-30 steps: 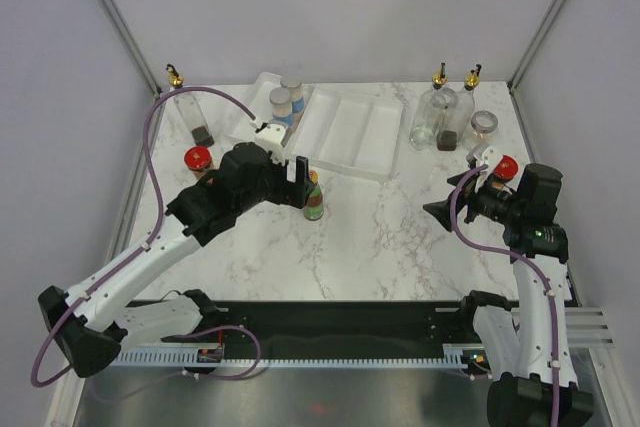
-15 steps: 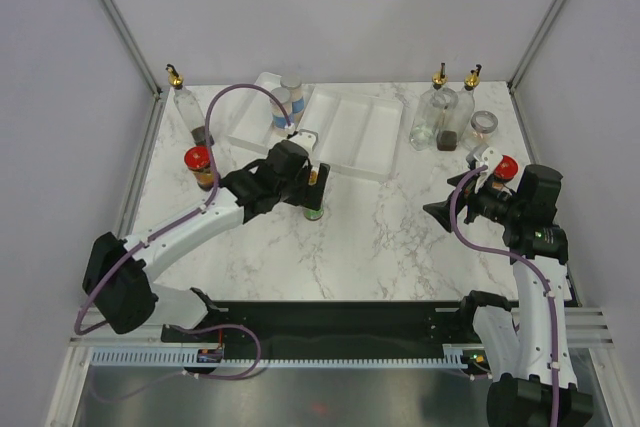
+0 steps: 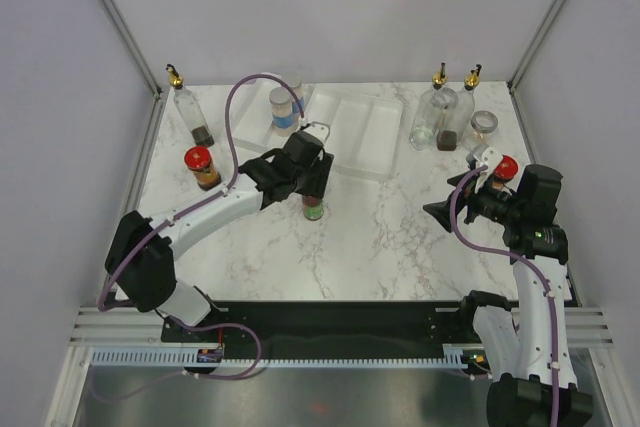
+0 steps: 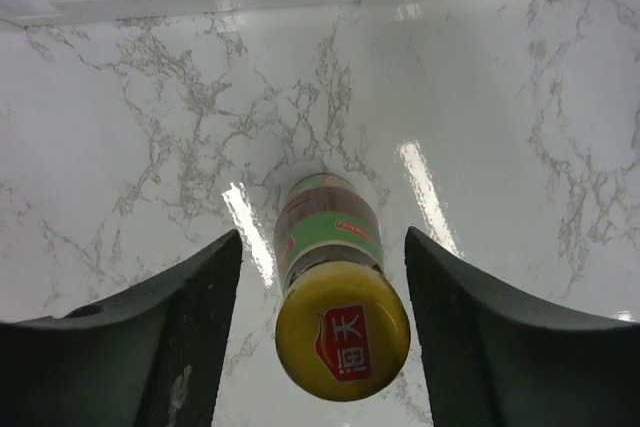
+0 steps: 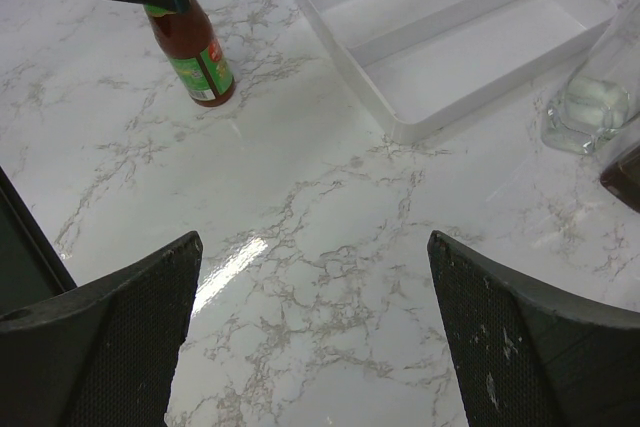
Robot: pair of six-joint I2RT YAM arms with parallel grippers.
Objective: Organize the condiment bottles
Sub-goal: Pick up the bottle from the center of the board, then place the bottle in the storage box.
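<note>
The left hand (image 4: 322,237) is hanging over the sauce bottle (image 4: 328,215). Its two fingers (image 4: 190,327) are standing partly open on either side of the yellow cap (image 4: 342,344), with a gap showing on both sides, so it is gripping nothing. The bottle is standing upright on the bench (image 4: 500,97), just left of the centre of the overhead view. Its long axis is pointing straight up between the fingers, close to the near edge of the white tray (image 3: 360,137). The right hand (image 5: 312,239) is gaping wide and empty, well apart at the right of the frame, so the left arm is sitting far nearer.
</note>
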